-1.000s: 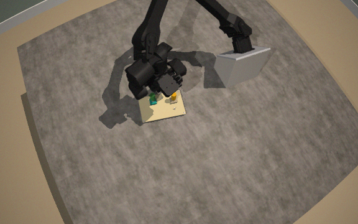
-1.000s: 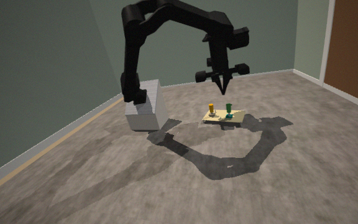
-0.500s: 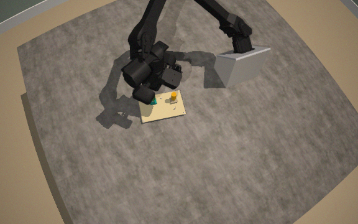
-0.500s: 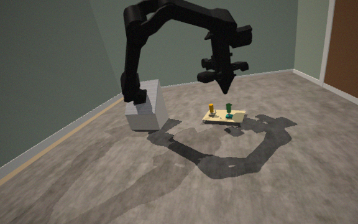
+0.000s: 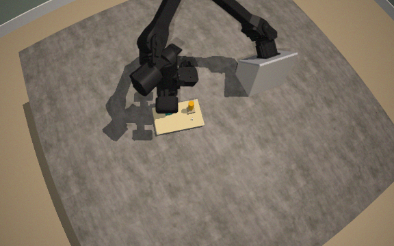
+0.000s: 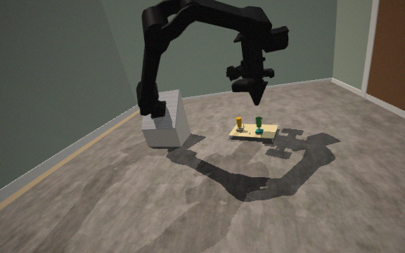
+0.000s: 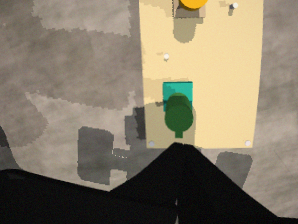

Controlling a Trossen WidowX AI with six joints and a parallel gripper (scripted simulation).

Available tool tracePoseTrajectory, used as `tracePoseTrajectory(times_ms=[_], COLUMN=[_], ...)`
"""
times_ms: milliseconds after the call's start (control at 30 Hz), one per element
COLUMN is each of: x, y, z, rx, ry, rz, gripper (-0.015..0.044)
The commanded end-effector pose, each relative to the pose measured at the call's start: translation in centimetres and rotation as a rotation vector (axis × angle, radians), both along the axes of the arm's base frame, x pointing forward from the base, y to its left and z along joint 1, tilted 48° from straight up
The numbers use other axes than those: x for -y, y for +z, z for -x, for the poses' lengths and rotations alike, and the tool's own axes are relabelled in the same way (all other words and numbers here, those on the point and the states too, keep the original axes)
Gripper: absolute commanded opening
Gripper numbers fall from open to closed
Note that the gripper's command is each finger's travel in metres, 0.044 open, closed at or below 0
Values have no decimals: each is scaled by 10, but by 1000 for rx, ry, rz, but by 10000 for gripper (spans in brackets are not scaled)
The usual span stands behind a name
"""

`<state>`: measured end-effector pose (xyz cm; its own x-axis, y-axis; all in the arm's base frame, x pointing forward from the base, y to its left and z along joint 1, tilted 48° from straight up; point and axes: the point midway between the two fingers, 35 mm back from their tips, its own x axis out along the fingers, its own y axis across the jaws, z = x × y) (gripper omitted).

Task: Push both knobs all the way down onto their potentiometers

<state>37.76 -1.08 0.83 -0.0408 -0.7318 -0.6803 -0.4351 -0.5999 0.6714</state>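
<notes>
The end effector (image 6: 256,102) was fully closed, its fingers pressed together into a single point, gripping nothing and touching nothing. It hung pointing straight down, well above the circuit board (image 6: 269,131). Directly beneath its tip stood the green knob (image 6: 259,121), upright on a teal potentiometer (image 7: 177,90) and raised above it on the shaft. Farther along the board from the tip stood the orange knob (image 6: 239,121), also upright and raised above its own base. The pale board sat flat on short legs on the grey floor (image 6: 118,197), partly in the arm's shadow.
</notes>
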Motion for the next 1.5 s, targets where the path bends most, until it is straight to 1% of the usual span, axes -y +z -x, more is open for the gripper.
tracePoseTrajectory(times_ms=[0,100,200,833,1467], x=[0,2,15,30,32], y=[0,-1,-13,-26,-28], z=[-2,-2,-1,0,0], rx=[-41,-41,-41,-41,-41], ry=[36,36,36,36,36], rz=[2,3,4,5,5], gripper=[0,0,0,0,0])
